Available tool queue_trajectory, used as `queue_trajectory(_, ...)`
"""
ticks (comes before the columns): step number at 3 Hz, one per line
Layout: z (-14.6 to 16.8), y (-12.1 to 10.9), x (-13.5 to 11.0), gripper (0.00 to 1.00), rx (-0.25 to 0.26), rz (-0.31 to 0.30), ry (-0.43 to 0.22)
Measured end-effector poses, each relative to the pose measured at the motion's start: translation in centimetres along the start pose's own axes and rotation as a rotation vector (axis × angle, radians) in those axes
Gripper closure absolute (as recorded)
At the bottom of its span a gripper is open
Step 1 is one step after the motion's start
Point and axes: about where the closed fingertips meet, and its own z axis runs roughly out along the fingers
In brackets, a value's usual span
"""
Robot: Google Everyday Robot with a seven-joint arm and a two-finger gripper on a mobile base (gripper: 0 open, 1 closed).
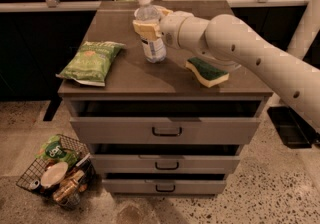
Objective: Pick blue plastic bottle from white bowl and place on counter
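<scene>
Gripper (pixel 146 28) releasing blue plastic bottle (pixel 154 48).
I see its fingers (pixel 142 29) opening round the upper body; bottle upright at the bench (pixel 125 75), between chip bag (pixel 90 60) and sponge (pixel 206 72). Base contact: can't tell.

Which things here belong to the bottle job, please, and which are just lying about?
Job: blue plastic bottle; gripper, releasing it at the counter; white bowl, not clearly visible.
Lying about: green chip bag; sponge; wire basket on the floor.
</scene>
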Motion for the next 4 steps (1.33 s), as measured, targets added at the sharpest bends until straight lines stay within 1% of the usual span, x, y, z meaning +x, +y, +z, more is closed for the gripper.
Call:
queue_trajectory(1, 0.29, 0.73, -0.46, 0.62, -0.013, -0.006, -0.012)
queue_trajectory(3, 0.52, 1.07, -0.53, 0.16, -0.019, -0.006, -0.013)
queue_trajectory(4, 0.67, 1.27, -0.58, 0.0, -0.022, -0.006, -0.014)
